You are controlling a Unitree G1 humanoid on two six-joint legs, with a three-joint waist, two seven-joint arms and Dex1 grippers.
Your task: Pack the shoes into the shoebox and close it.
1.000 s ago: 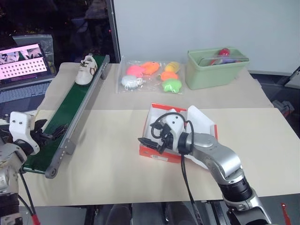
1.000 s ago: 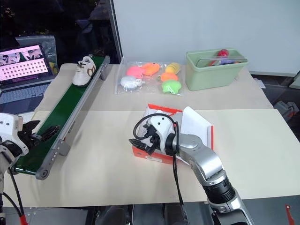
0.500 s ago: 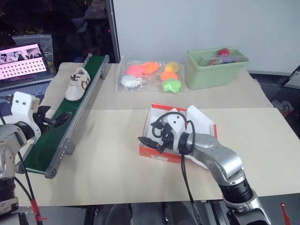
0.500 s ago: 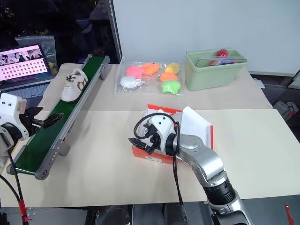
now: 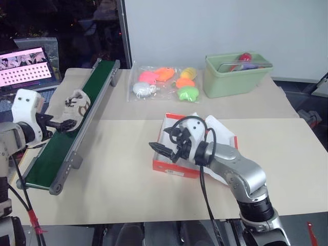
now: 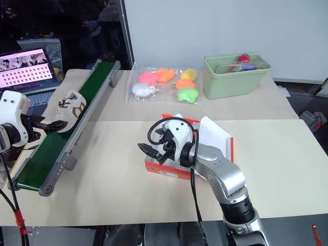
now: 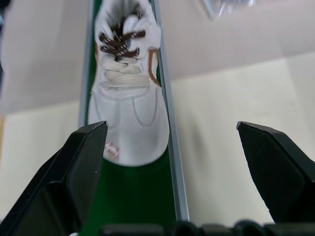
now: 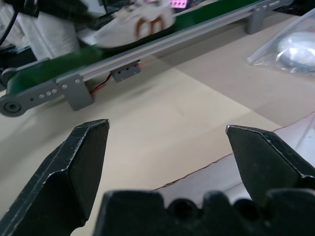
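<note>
My left gripper point(image 5: 65, 123) stands spread wide at the near-left of the bench point(image 5: 123, 179), its fingers pointing along the green conveyor belt point(image 5: 56, 154) toward the shoe point(image 5: 76, 102). From the head views, the shoe has ridden down the belt from its far end until it lies just beyond my fingertips, and my left arm has come up to meet it. My right gripper point(image 5: 160, 148), also spread and holding nothing, has lifted a little over the near-left corner of the shoebox point(image 5: 177, 170), which sits open in the middle of the bench with its lid leaning to the right.

In the left wrist view the shoe point(image 7: 129, 93) lies toe toward me on the belt, its dark laces at the far end, and its toe lies beyond my fingertips and off to the left, partly behind the left finger.

In the right wrist view my fingers point(image 8: 81, 162) frame bare bench, with the belt and the shoe point(image 8: 138, 22) well beyond them.

I judge the shoe is now in reach: closing on it is the step in hand, and the box still waits for it.
</note>
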